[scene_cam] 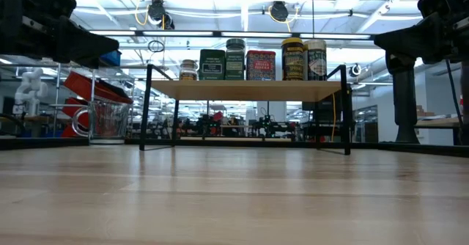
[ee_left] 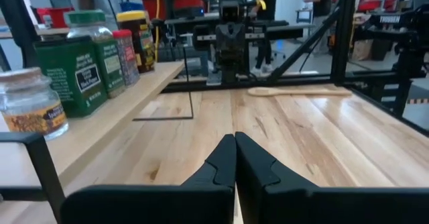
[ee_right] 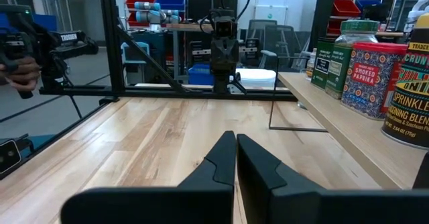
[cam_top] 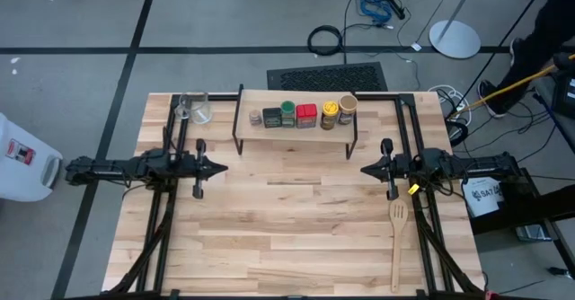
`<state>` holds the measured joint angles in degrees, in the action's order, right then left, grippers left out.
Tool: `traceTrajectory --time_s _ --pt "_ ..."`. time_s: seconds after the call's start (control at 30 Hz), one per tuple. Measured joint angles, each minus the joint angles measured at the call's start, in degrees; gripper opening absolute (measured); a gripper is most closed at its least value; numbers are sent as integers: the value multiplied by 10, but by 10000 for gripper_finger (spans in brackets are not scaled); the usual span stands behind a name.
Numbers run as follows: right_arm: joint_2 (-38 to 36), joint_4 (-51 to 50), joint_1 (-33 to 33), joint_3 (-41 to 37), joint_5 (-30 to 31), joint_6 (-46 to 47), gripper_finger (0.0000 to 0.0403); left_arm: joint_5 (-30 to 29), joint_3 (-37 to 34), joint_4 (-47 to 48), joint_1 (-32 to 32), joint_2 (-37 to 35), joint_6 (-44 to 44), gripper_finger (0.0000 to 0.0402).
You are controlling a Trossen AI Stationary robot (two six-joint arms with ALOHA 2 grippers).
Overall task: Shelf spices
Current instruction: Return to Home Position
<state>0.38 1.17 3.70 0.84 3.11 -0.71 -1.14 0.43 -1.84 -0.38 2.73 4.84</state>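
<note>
The left gripper [cam_top: 220, 167] and the right gripper [cam_top: 364, 168], both pinched shut on nothing, hang above the wooden table [cam_top: 296, 237], tips facing each other. Between them at the far edge stands the shelf [cam_top: 287, 95]. Its plank carries all six spices in a row: tan jar [cam_top: 347, 110], yellow jar [cam_top: 330, 113], red square tin [cam_top: 306, 115], green-lidded jar [cam_top: 287, 112], dark tin [cam_top: 271, 117], tiny brown jar [cam_top: 255, 118].

Yellow jar [ee_right: 406, 83] cut off by edge, rt wrist view.
</note>
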Motion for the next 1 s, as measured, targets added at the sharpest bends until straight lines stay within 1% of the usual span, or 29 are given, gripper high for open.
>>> traceTrajectory --time_s 0.17,0.6,0.83,1.0 --pt "0 0 0 0 0 0 0 1 0 7 0 -14 -11 1" --pt "0 0 0 0 0 0 0 12 0 12 0 -14 -33 1" --pt "0 0 0 0 0 0 0 11 0 10 0 -14 -29 29" --pt "0 0 0 0 0 0 0 11 0 9 0 -14 -29 35"
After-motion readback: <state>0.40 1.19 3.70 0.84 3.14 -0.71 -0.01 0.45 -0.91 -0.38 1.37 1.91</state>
